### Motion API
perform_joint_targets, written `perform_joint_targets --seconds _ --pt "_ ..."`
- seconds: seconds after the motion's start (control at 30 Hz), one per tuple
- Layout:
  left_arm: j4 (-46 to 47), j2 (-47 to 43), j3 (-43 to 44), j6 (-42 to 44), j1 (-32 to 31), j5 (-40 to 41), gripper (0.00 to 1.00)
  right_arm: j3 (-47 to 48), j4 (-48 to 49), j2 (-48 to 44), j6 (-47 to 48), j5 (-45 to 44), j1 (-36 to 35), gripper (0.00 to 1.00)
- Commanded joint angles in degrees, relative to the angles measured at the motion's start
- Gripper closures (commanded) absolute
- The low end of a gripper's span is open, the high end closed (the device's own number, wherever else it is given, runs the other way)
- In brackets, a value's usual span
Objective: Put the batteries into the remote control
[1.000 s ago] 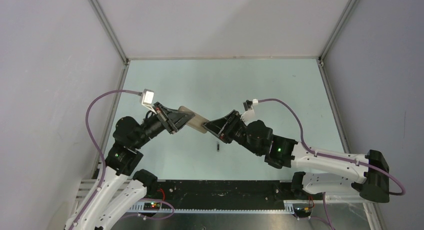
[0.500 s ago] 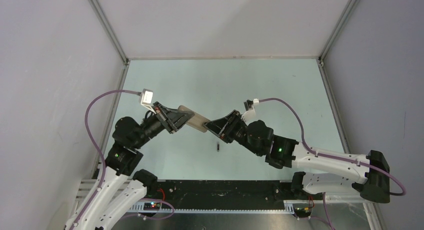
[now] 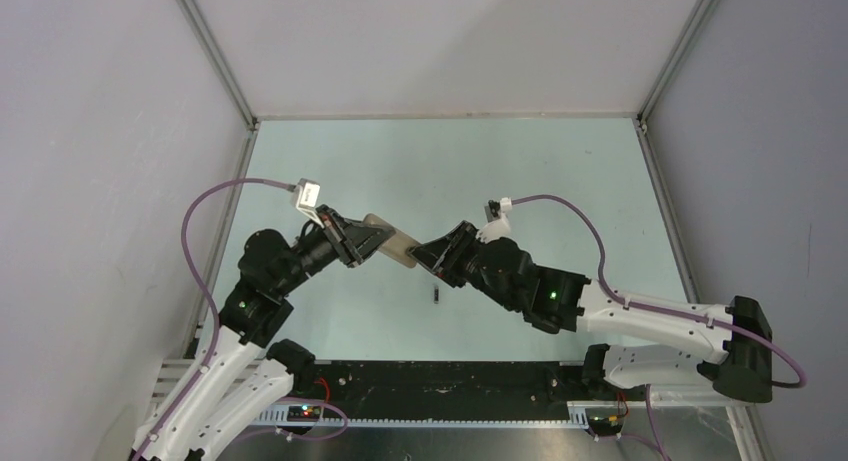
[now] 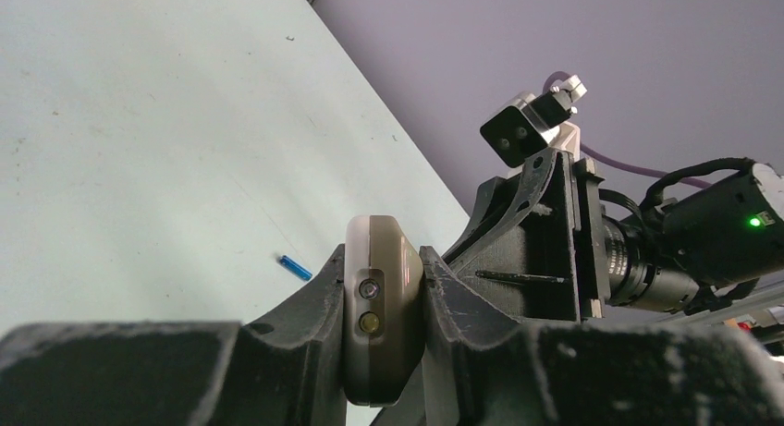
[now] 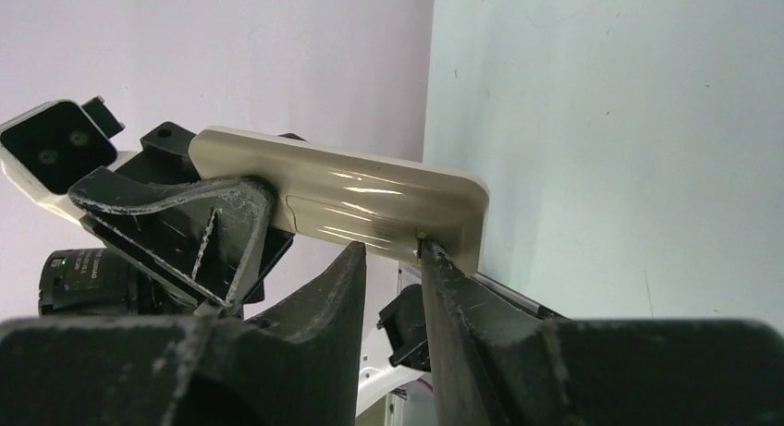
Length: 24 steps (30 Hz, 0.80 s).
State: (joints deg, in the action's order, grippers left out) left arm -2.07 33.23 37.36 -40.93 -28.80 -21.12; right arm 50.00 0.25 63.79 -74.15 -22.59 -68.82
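Note:
My left gripper (image 3: 372,241) is shut on the remote control (image 3: 392,244) and holds it above the table, plain beige back showing. In the left wrist view the remote (image 4: 384,306) is clamped end-on between the fingers. My right gripper (image 3: 422,254) meets the remote's free end. In the right wrist view its fingers (image 5: 444,269) stand slightly apart with nothing between them, tips against the remote's back (image 5: 370,200) by the cover seam. The dark battery (image 3: 437,295) lies on the table below the grippers. It looks blue from the left wrist.
The pale green table (image 3: 450,171) is walled by grey panels with aluminium posts (image 3: 212,56) at the left and right. A black strip (image 3: 440,376) with the arm bases runs along the near edge.
My left arm has shifted slightly to the right, its wrist camera with it. My right wrist has turned and settled lower at the remote's end. The remote and dark battery stay in place.

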Motion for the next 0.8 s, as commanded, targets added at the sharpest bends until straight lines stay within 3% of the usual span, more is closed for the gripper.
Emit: perform_joint_targets --seconds 0.0,0.6,0.77 --pt "6.4 -1.9 0.5 -1.5 -1.9 -2.5 1.00 3.2 -4.4 2.4 -1.2 -3.8 0.0 0.67" --pt "7.3 -1.5 0.2 2.6 -3.8 -0.4 1.00 6.8 -13.2 4.6 -4.0 -7.2 -1.0 0.65" --pt "7.2 -0.6 0.4 3.0 -4.9 -0.1 1.00 7.0 -12.1 5.5 -3.3 -7.1 -0.9 0.56"
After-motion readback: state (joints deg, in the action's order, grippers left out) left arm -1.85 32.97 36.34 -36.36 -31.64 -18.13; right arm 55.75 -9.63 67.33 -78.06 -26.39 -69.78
